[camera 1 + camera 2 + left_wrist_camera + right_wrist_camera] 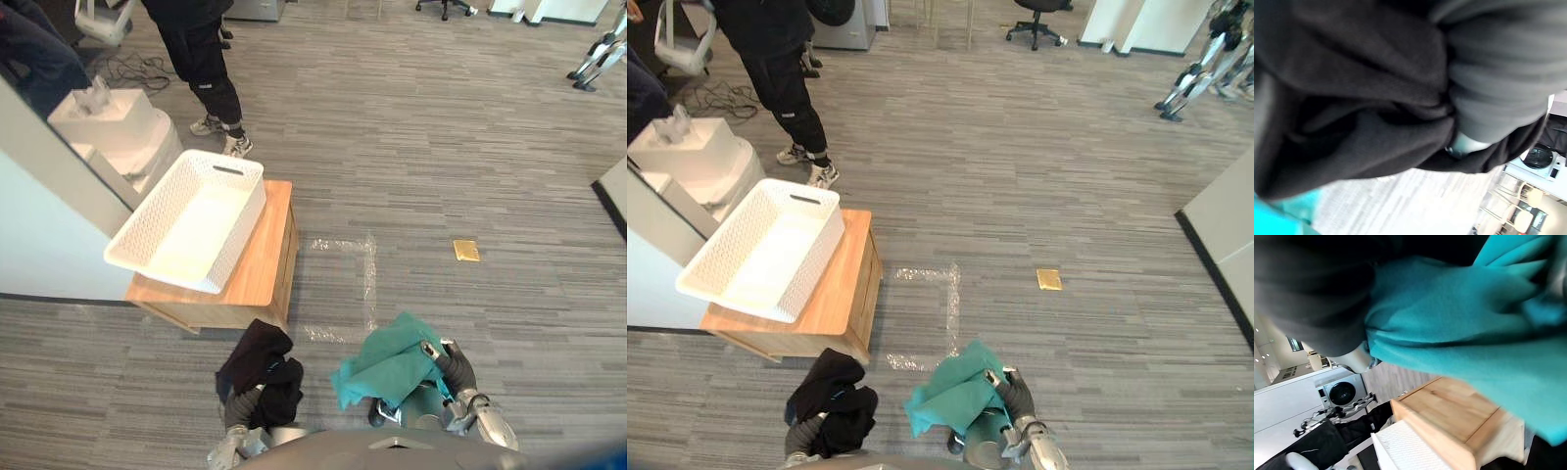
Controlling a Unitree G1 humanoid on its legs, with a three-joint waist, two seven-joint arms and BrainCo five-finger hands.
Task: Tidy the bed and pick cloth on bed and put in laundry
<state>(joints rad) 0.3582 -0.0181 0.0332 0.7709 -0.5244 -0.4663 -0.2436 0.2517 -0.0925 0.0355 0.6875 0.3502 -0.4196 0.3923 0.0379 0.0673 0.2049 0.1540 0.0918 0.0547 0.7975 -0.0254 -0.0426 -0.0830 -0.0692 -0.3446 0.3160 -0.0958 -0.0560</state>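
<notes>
1. A downward look from the robot's head at a grey carpeted floor, with both hands low in the foreground, close to the robot's body.
2. The left hand (238, 409) has its fingers closed around a bunched black cloth (260, 367). The cloth rises in a lump above the hand, and in the left wrist view its dark folds press against the ribbed cover.
3. The right hand (453, 370) grips a teal cloth (387, 367). Pale-tipped fingers curl over the cloth's right edge, and the cloth spreads out to the left of the hand.
4. The 2 cloths are held side by side, near each other but apart, black on the robot's left and teal on its right.
5. Ahead and to the left stands a low wooden table (266, 250). A white perforated laundry basket (245, 220) sits on it, well apart from both cloths.
6. A person (201, 49) in dark trousers and pale shoes stands just beyond the table.
7. Clear tape strips (369, 274) mark the carpet right of the table, and a small yellow square (466, 251) lies further right.
</notes>
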